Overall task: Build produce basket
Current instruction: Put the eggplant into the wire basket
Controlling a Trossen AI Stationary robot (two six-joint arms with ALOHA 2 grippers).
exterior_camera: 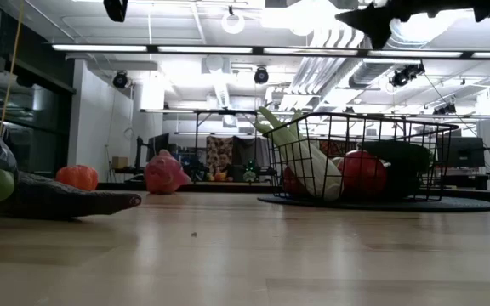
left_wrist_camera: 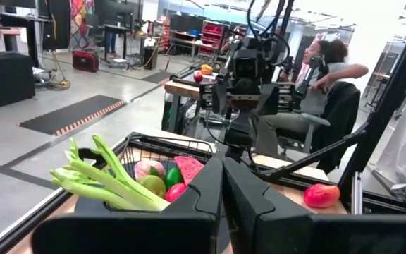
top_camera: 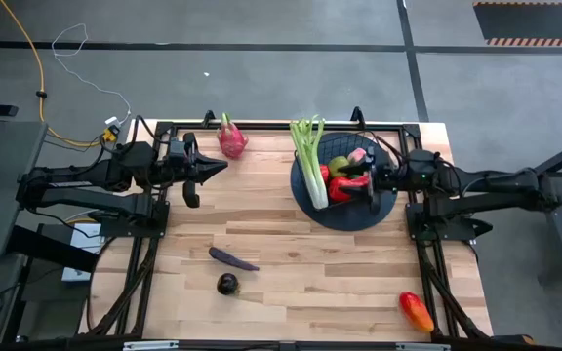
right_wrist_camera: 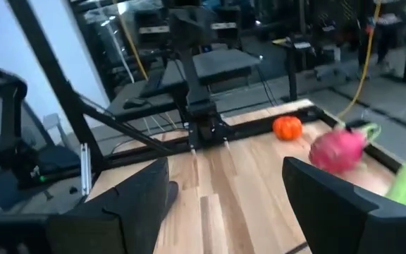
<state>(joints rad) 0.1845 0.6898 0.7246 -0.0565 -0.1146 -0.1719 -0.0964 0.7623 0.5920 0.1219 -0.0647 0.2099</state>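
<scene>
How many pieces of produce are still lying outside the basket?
5: pink dragon fruit at the table's far edge, purple eggplant and dark round fruit near the middle front, red-orange mango at the front right corner, orange fruit at the left. The orange fruit is hidden in the high view.

Table: pale wood planks, smooth, slight sheen. Basket: thin black metal wire. Mat under it: dark, matt.

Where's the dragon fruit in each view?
High view: dragon fruit at the table's far edge, between left tool and basket.
Low view: pink lump left of the basket.
Left wrist view: not in it.
Right wrist view: pink blur beside an orange fruit.
Shared landmark: the celery.
</scene>
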